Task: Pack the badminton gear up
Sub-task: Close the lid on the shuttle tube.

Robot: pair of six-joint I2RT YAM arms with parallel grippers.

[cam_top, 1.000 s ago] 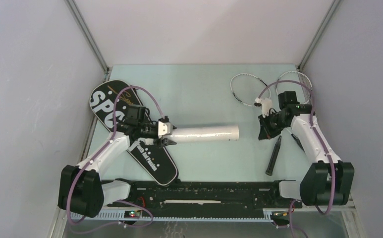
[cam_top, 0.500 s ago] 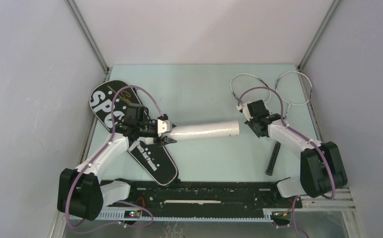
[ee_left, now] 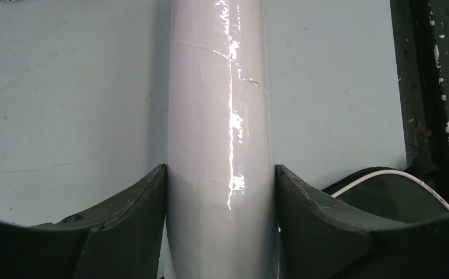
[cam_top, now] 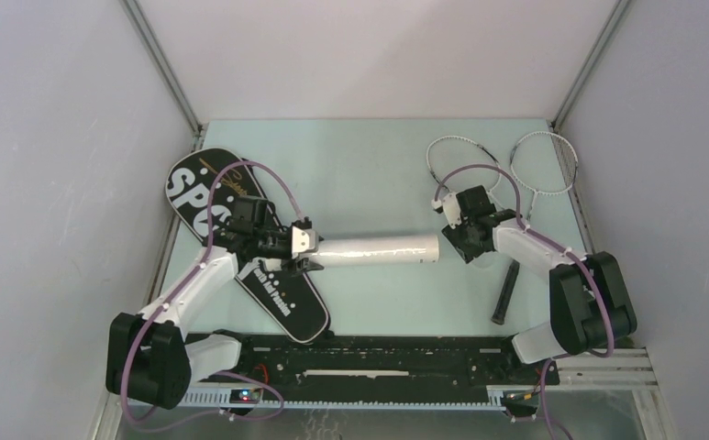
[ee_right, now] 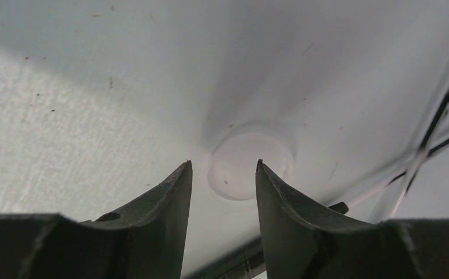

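Observation:
A long white tube (cam_top: 378, 247) lies across the middle of the table, and my left gripper (cam_top: 314, 249) is shut on its left end. In the left wrist view both fingers (ee_left: 135, 215) press the tube's (ee_left: 219, 104) sides. My right gripper (cam_top: 456, 246) sits at the tube's right end, open with nothing between its fingers. In the right wrist view that gripper (ee_right: 223, 165) faces a pale round disc (ee_right: 251, 160) on the table top. The black "SPORT" bag (cam_top: 190, 188) lies under the left arm. Two racquets (cam_top: 456, 165) (cam_top: 543, 163) rest at the back right, one black handle (cam_top: 506, 289) nearer.
A black rail (cam_top: 378, 353) runs along the near edge between the arm bases. Grey walls close in the table on the left, back and right. The bag's edge (ee_left: 384, 186) lies close beside the left gripper's right finger.
My right arm has come down beside the tube's right end, and its jaws have opened. The left gripper has kept its hold on the tube.

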